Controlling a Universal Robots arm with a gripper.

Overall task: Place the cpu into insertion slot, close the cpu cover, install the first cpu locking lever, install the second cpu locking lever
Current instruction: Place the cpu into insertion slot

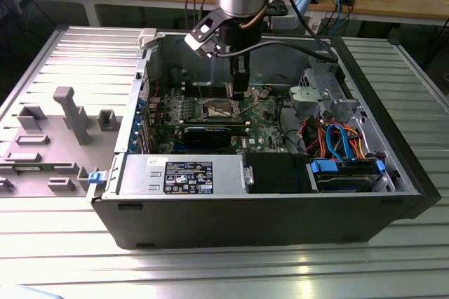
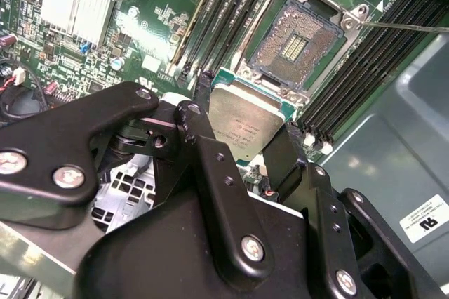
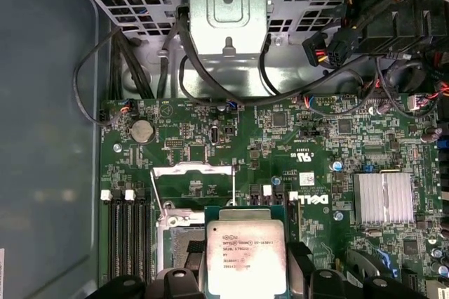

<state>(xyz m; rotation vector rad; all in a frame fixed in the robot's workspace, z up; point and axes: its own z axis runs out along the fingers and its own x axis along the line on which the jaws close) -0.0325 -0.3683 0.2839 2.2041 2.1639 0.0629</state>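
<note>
Your black claw (image 2: 240,130) grips the flat silver square cpu (image 3: 245,257) near the open, shiny-rimmed square insertion slot (image 2: 291,45). Hold it flat and line up its corners.

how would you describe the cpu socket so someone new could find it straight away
Inside the open computer case, look at the green motherboard under the pincer, which grips the cpu. The insertion slot is the square socket between two banks of long black memory slots; it alone has a dark pinned centre inside a shiny metal rim.
</note>
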